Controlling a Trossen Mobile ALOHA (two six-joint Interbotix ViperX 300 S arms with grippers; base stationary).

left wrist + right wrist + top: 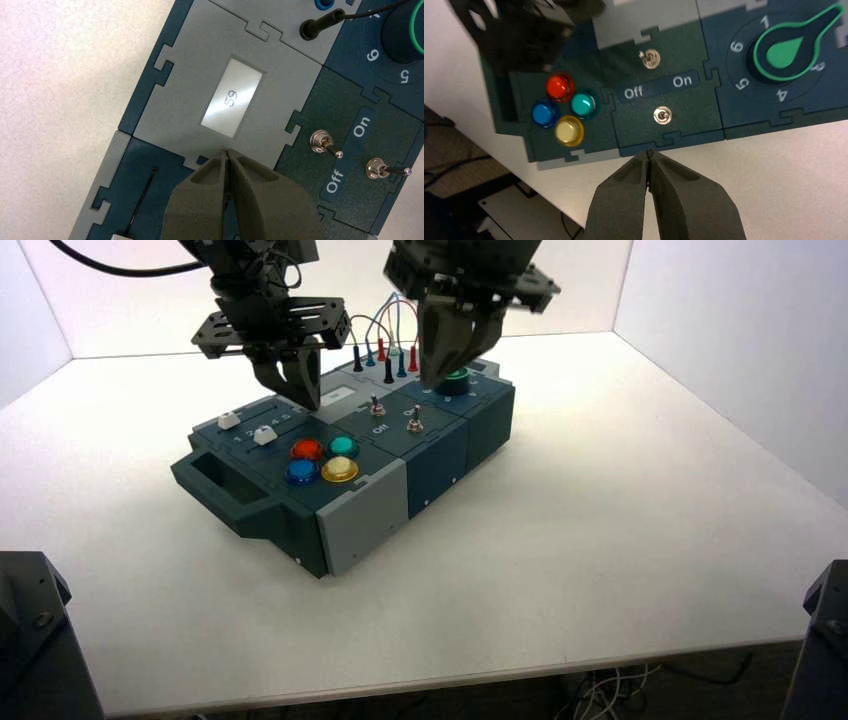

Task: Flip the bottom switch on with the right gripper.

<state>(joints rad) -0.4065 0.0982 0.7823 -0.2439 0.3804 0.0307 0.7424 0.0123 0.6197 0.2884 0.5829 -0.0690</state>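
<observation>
The bottom switch (414,422) is a tiny silver toggle on the dark green panel with the white "Off" and "On" print. It shows in the right wrist view (661,116) and the left wrist view (381,170). My right gripper (432,380) hangs shut and empty above the box's right part, by the green knob (456,376), apart from the switch. In its own view its closed tips (650,152) lie just off the box's edge beside the switch. My left gripper (305,398) is shut and empty over the grey display panel (227,95).
A second toggle (649,57) sits beyond the print. Red, teal, blue and yellow buttons (322,460) lie at the box's front left, two white sliders (245,427) behind them. Plugged wires (385,345) stand at the back. White walls enclose the table (620,540).
</observation>
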